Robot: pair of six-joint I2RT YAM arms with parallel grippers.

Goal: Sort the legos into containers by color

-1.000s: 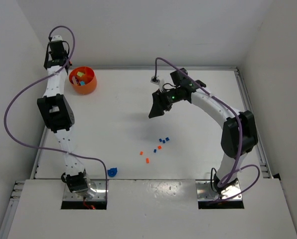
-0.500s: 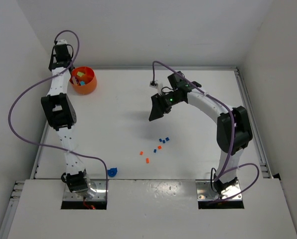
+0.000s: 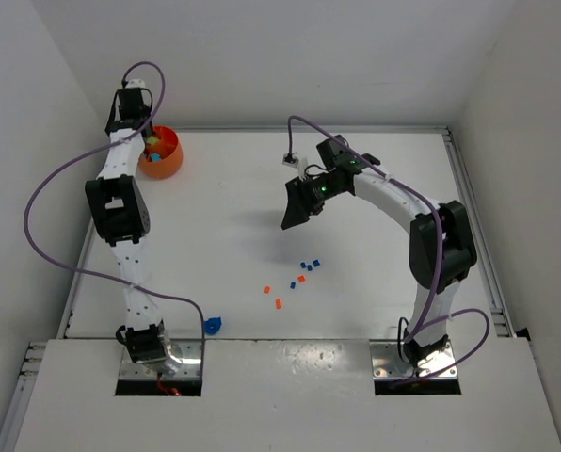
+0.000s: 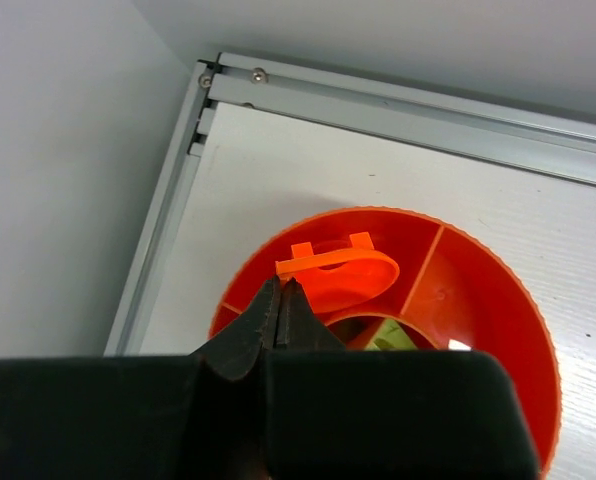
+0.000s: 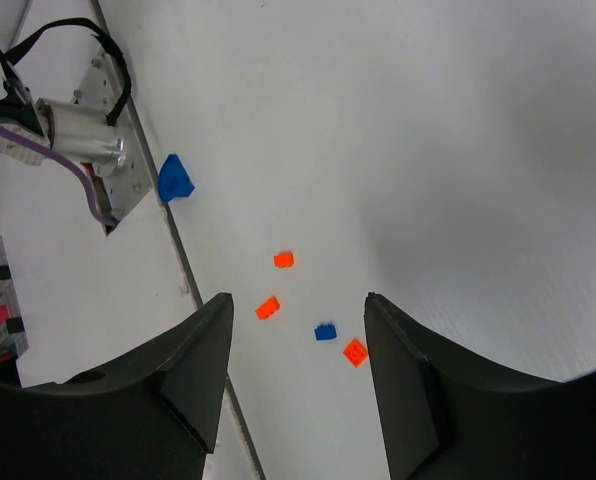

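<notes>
Left gripper (image 4: 283, 300): you are running it with the jaws pressed fully together, tips hanging just above the orange bowl (image 4: 523, 310), which is sitting directly underneath. A flat orange piece (image 4: 343, 272) is lying just past the tips, over the dividers. Cannot tell whether the tips are pinching its edge. A lime green piece (image 4: 383, 342) is showing in the compartment beside the fingers.

Right gripper (image 5: 296, 305): you are carrying it roughly half spread, gripping nothing, hovering well above the table (image 5: 428, 120). Orange bits (image 5: 268, 307) and a blue bit (image 5: 325, 332) are lying loose below, framed between its fingers. A bigger blue piece (image 5: 174, 178) is lying farther out, beyond one finger.
</notes>
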